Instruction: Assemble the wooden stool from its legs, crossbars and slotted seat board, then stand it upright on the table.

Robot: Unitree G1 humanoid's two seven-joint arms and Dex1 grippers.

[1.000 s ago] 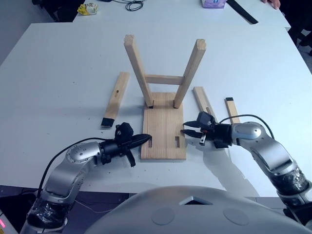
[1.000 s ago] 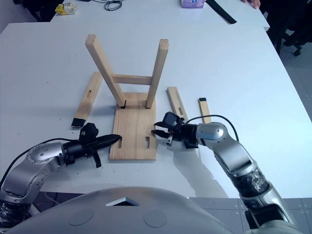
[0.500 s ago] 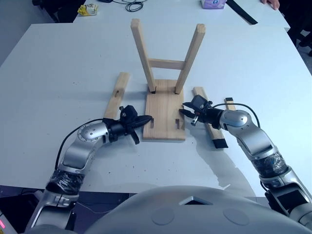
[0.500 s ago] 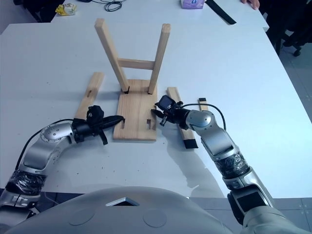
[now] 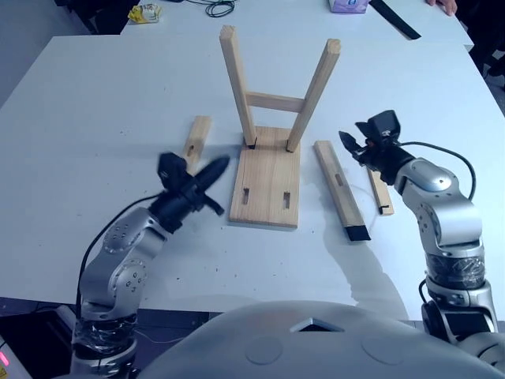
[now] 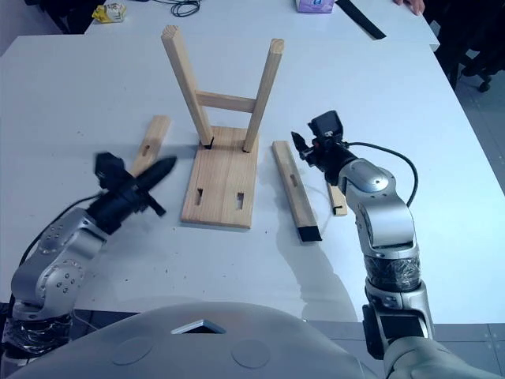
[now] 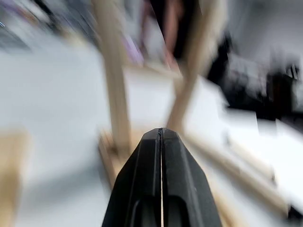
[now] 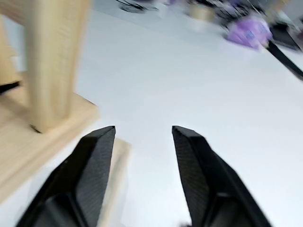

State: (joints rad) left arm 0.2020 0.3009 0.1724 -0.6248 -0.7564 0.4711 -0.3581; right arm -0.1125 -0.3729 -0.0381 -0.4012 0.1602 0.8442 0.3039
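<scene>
The slotted seat board (image 5: 266, 187) lies flat on the desk (image 5: 95, 103), with two legs (image 5: 237, 83) upright in its far slots and joined by a crossbar (image 5: 276, 101). One loose leg (image 5: 196, 140) lies to its left, and a black-tipped leg (image 5: 339, 188) and a short crossbar (image 5: 379, 192) lie to its right. The left gripper (image 5: 215, 166) hovers by the board's left edge, its fingers pressed together and empty. The right gripper (image 5: 353, 136) hangs above the right-hand pieces, its fingers partly open and holding nothing.

Nothing written can be read here; any print on the purple box (image 5: 347, 6) and on the yellow packet (image 5: 146, 13), both at the far edge of the counter (image 5: 102, 103), is too small to tell.
</scene>
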